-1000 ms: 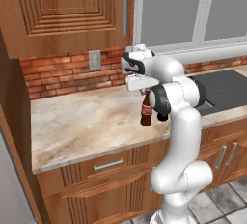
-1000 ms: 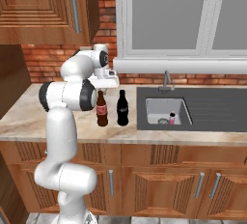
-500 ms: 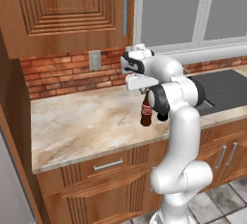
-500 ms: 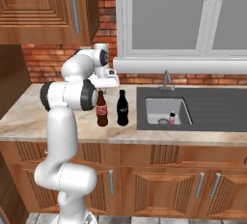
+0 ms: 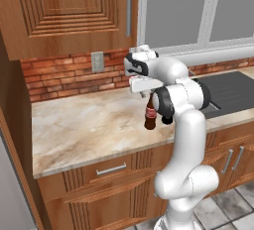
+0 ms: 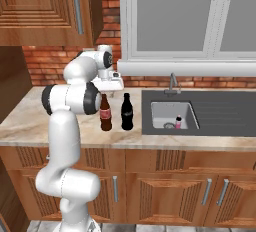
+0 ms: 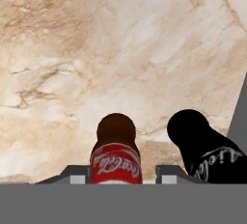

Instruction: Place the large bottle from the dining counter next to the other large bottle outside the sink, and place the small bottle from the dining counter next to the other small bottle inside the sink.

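The counter is a marbled beige slab running along a brick wall, with wooden cabinets above and below. At its right end sits the sink, a grey basin with a dark drainboard to its right and a tap behind it.

The arm rises near the counter's front edge and bends over it, its hand pointing down above the two large bottles.

The cola bottle stands upright on the counter, left of the sink, with a red label and brown body. The black bottle stands upright just to its right, between it and the sink; the two stand close side by side, with a slim gap showing in the right base view.

The gripper sits over the cola bottle, a fingertip on each side of its neck. The jaws stand slightly apart, with small gaps to the label, so they are parted rather than clamped.

A small pink bottle stands inside the basin, near its right wall.
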Controlling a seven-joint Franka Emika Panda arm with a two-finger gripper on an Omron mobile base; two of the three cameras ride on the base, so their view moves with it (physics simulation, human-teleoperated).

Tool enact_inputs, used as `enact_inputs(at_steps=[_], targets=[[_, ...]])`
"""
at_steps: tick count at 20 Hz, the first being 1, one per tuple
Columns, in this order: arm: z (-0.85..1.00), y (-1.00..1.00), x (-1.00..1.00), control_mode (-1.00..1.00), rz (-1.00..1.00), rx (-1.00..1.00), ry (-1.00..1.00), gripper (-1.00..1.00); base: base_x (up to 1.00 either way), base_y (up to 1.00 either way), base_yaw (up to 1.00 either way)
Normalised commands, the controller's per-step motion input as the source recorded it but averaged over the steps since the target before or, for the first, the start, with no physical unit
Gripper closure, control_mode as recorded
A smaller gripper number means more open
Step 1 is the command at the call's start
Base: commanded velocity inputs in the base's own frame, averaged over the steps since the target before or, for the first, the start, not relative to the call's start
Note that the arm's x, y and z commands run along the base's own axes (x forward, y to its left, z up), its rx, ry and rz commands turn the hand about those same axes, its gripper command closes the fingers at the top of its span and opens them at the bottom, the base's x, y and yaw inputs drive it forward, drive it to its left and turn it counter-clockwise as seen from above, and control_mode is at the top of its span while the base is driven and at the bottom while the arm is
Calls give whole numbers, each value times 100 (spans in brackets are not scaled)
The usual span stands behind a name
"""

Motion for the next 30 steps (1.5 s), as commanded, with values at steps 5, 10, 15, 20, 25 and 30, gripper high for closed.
enact_inputs(at_steps=[5, 10, 15, 20, 25, 30], targets=[[23, 5, 0, -100, 0, 0, 0, -100, 0, 0, 0], [64, 7, 4, -100, 0, 0, 0, -100, 0, 0, 0], [33, -2, -32, -100, 0, 1, -6, -100, 0, 0, 0], [19, -21, -73, -100, 0, 9, -21, -100, 0, 0, 0], [8, -24, -76, -100, 0, 10, -21, -100, 0, 0, 0], [4, -20, -99, -100, 0, 5, -13, -100, 0, 0, 0]])
